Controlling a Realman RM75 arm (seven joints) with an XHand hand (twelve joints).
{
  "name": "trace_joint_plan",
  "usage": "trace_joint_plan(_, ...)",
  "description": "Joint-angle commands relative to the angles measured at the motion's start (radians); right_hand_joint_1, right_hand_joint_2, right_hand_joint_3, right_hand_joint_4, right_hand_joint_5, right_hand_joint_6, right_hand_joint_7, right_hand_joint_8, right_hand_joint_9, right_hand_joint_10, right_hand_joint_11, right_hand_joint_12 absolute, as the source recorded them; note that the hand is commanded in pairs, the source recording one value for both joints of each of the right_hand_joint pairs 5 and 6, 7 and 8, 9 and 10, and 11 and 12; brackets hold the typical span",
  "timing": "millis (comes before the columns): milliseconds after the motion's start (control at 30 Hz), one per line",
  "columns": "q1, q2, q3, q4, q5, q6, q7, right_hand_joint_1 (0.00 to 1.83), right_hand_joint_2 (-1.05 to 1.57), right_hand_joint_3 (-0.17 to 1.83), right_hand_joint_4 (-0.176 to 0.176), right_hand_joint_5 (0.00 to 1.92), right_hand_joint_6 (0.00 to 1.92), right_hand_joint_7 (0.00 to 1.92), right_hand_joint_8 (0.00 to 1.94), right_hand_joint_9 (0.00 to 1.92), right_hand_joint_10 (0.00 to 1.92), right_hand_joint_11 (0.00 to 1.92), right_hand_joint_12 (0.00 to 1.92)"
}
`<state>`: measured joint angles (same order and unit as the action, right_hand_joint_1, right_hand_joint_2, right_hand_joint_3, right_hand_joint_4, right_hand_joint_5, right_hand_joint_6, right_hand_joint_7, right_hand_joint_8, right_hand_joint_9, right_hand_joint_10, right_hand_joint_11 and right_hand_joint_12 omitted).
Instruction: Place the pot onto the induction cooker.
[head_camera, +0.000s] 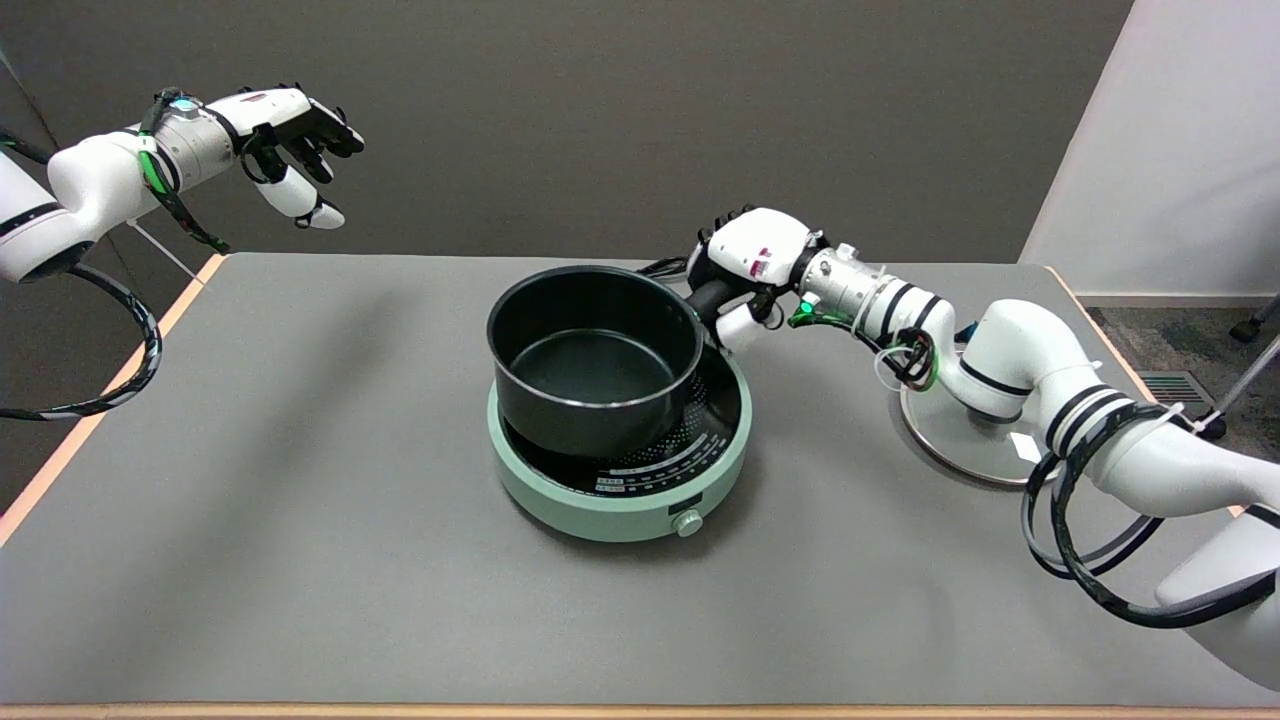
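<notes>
- Right hand (752, 268) closes around the pot's short black handle (708, 298) at the pot's far-right side, fingers wrapped over it and a white fingertip (737, 328) showing beneath; its white arm (1010, 365) reaches in from the lower right.
- Under everything lies the grey tabletop (300, 480), with a wooden edge along its left and near sides.
- On the tabletop's middle sits the induction cooker (620, 500), a round pale-green unit with a black glass top and white markings along its near arc.
- Over the cooker's left and far part is the pot (595, 365), black inside and out and empty (its rim looks slightly tilted, the left side overhanging the cooker's edge); whether its base rests fully on the glass or is just above it I cannot tell.
- Behind the right arm, near the tabletop's right edge, lies a round silvery lid-like disc (960, 445), partly hidden by the arm.
- Black cables (1075, 540) loop around the right forearm.
- On the cooker's near face, a small pale-green knob (688, 523) points toward the camera.
</notes>
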<state>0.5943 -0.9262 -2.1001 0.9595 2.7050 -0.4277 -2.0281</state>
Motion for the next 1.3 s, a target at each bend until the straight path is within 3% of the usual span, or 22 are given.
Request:
trace_joint_plan(33, -0.002, 0.036, 0.019, 0.087, -0.07, -0.005, -0.001, 1.07, -0.27, 1.26, -0.176, 0.68, 0.68, 0.68, 0.68, 0.68, 0.68, 0.68, 0.68)
trace_joint_plan(100, -0.012, 0.057, 0.027, 0.123, -0.07, -0.005, -0.001, 1.07, -0.32, 1.24, -0.176, 0.65, 0.65, 0.65, 0.65, 0.65, 0.65, 0.65, 0.65)
trace_joint_plan(133, -0.017, 0.067, 0.031, 0.141, -0.07, -0.005, -0.001, 1.07, -0.41, 1.23, -0.174, 0.54, 0.54, 0.54, 0.54, 0.54, 0.54, 0.54, 0.54)
trace_joint_plan(267, -0.056, 0.105, 0.068, 0.218, -0.07, 0.006, -0.001, 1.06, -0.52, 1.12, -0.127, 0.38, 0.38, 0.38, 0.38, 0.38, 0.38, 0.38, 0.38)
trace_joint_plan(700, -0.123, 0.2, 0.246, 0.389, -0.048, 0.01, 0.0, 1.05, -0.63, 0.87, -0.055, 0.14, 0.14, 0.14, 0.14, 0.14, 0.14, 0.14, 0.14)
trace_joint_plan(900, -0.229, 0.23, 0.424, 0.452, 0.047, -0.004, 0.007, 1.03, -0.65, 0.77, -0.04, 0.04, 0.04, 0.04, 0.04, 0.04, 0.04, 0.04, 0.04)
trace_joint_plan(1300, -0.486, 0.212, 0.732, 0.531, 0.05, 0.067, 0.012, 0.99, -0.66, 0.53, -0.02, 0.0, 0.0, 0.0, 0.0, 0.0, 0.0, 0.0, 0.0)
